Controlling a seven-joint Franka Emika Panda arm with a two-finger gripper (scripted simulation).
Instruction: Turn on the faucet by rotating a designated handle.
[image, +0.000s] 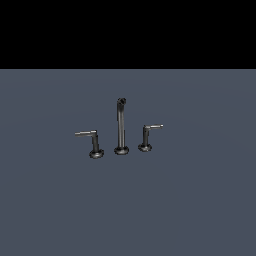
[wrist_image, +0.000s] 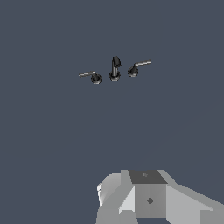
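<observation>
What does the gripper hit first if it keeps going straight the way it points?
Probably the bare floor short of the faucet, judging by the wrist view; depth is unclear. Only the gripper body shows, far from the handle.

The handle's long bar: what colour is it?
Light grey on the handle, against its darker post; clearest in the exterior view.

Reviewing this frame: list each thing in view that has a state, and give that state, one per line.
spout: upright on its round base, bent tip at the top, untouched.
handle: upright post, long bar pointing to the exterior view's left, nothing touching it.
smaller lever: upright post, bar pointing to the exterior view's right, untouched.
gripper: far from the faucet set, holding nothing visible; open or shut cannot be told.
</observation>
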